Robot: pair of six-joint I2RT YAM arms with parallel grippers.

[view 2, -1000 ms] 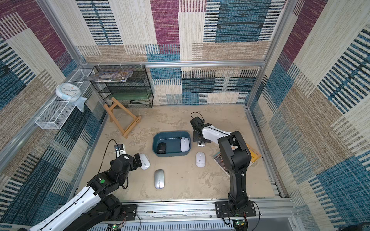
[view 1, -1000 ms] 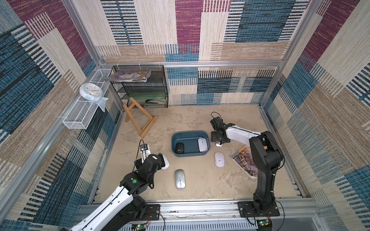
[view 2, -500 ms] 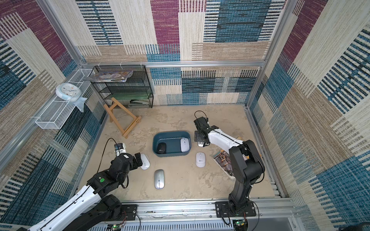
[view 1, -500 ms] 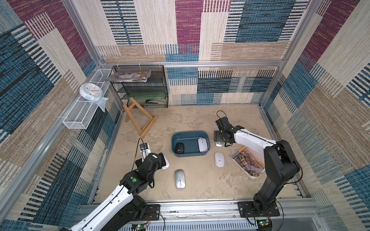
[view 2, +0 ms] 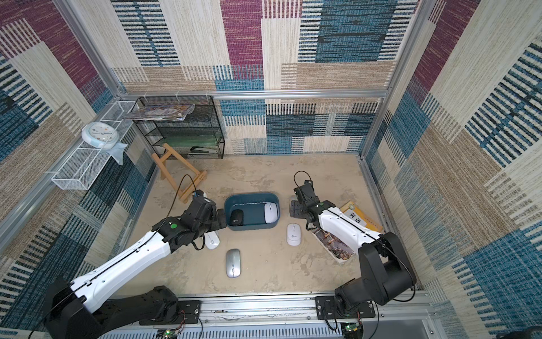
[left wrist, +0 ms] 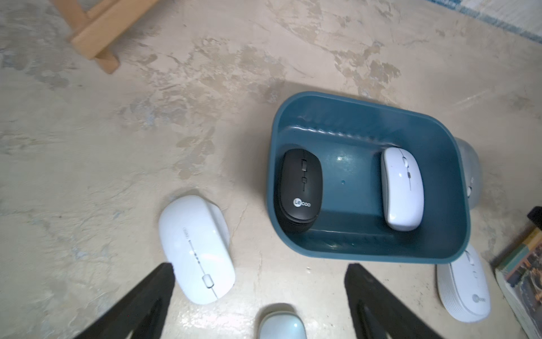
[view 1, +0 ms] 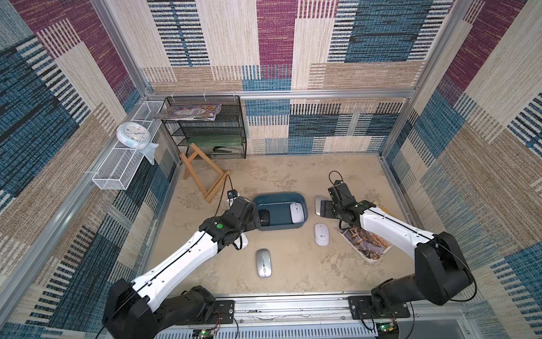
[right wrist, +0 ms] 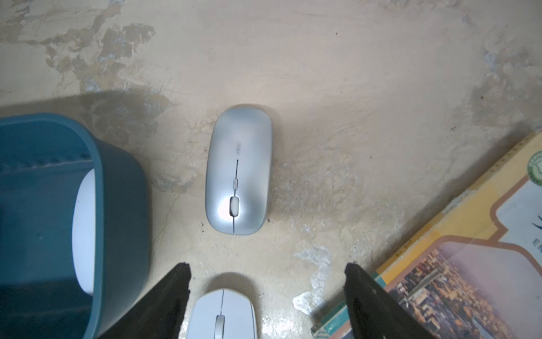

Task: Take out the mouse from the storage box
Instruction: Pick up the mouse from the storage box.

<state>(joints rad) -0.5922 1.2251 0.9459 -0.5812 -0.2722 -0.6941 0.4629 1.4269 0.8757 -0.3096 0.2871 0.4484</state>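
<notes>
While left fingers (left wrist: 140, 305) and right fingers (right wrist: 372, 305) gape empty, black mouse (left wrist: 299, 190) lies in storage box (left wrist: 352, 117), untouched.

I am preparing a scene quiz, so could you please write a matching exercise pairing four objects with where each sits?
Things:
1. black mouse
2. clock
3. magazine
4. wooden stand

Places:
A. on the white wire basket
B. on the table
C. inside the storage box
D. on top of the black mesh rack

Pairs: 1-C, 2-A, 3-D, 4-B.
</notes>
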